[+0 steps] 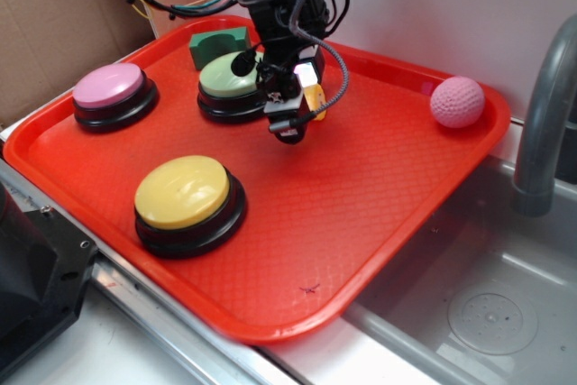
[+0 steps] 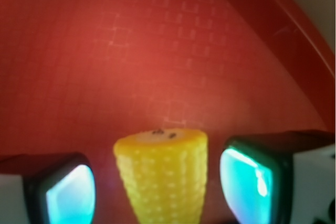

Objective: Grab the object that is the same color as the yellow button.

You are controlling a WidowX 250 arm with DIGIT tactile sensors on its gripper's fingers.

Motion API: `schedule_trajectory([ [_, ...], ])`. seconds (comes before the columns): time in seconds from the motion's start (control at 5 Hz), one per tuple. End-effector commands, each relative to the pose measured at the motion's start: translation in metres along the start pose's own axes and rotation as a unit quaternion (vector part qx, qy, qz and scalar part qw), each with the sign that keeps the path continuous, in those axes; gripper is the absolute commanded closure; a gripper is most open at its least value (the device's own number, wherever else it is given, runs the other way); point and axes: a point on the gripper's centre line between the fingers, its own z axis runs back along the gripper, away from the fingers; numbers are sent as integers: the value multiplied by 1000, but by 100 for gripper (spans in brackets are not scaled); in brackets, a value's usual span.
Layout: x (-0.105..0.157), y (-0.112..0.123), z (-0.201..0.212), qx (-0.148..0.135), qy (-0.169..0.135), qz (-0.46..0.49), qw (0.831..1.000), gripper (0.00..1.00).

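Observation:
The yellow corn piece [image 2: 163, 177] stands between my two fingers in the wrist view, with a narrow gap on each side of it. In the exterior view it [image 1: 314, 98] shows as a small yellow-orange bit beside the gripper [image 1: 290, 125], low over the red tray [image 1: 379, 196]. The gripper [image 2: 157, 190] is open around the corn; the left pad [image 2: 68, 195] and right pad [image 2: 244, 182] glow cyan. The yellow button [image 1: 183, 191] sits on the tray, nearer the front left.
A green-topped button [image 1: 225, 80] is just behind the gripper, with a green block [image 1: 216, 42] beyond it. A pink-topped button [image 1: 110, 87] sits at the left. A pink knobbly ball [image 1: 457, 101] lies at the tray's right corner. A faucet [image 1: 541, 114] and a sink [image 1: 487, 313] are at the right.

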Motion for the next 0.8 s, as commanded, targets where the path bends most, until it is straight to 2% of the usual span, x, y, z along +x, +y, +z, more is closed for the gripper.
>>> schedule_trajectory([
  [0.0,26,-5,12,30,-19,-7,999,100],
  [0.2,54,-16,57,25,16,71,997,100],
  [0.4,65,-56,100,83,104,180,975,100],
  [0.6,47,-74,156,97,113,299,943,100],
])
